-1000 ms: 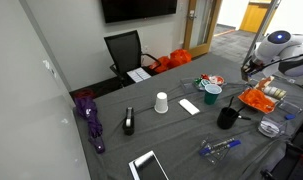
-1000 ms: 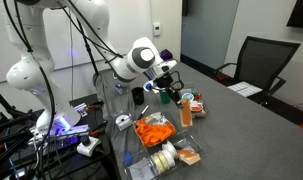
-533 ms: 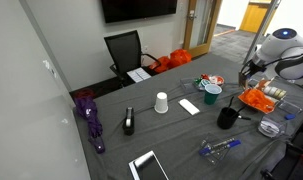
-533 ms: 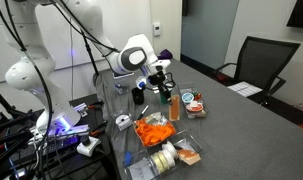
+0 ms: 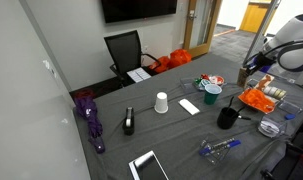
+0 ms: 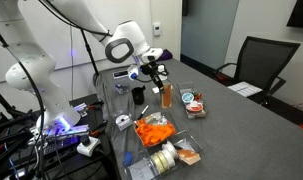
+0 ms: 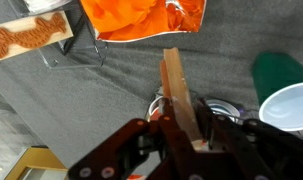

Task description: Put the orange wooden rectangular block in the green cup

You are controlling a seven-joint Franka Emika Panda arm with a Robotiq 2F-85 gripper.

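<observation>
My gripper point(image 7: 181, 125) is shut on the orange wooden rectangular block point(image 7: 176, 90), which sticks out from between the fingers. In an exterior view the gripper point(image 6: 157, 76) holds the block point(image 6: 167, 96) upright above the grey table. The green cup point(image 7: 287, 92), teal with a pale rim and inside, stands open at the right edge of the wrist view, beside the block and apart from it. In an exterior view the cup point(image 5: 210, 93) stands left of the arm's gripper point(image 5: 253, 70).
An orange snack bag point(image 7: 141, 18) point(image 6: 153, 130) lies close by. A black mug point(image 5: 227, 117) point(image 6: 138, 95), an upturned white paper cup point(image 5: 161, 102), round lids point(image 6: 194, 101), a phone point(image 5: 189, 106), a purple umbrella point(image 5: 88, 115) and a tablet point(image 5: 148, 165) lie on the table.
The gripper has lifted the orange block up and carried it away from the snack bag, over the table.
</observation>
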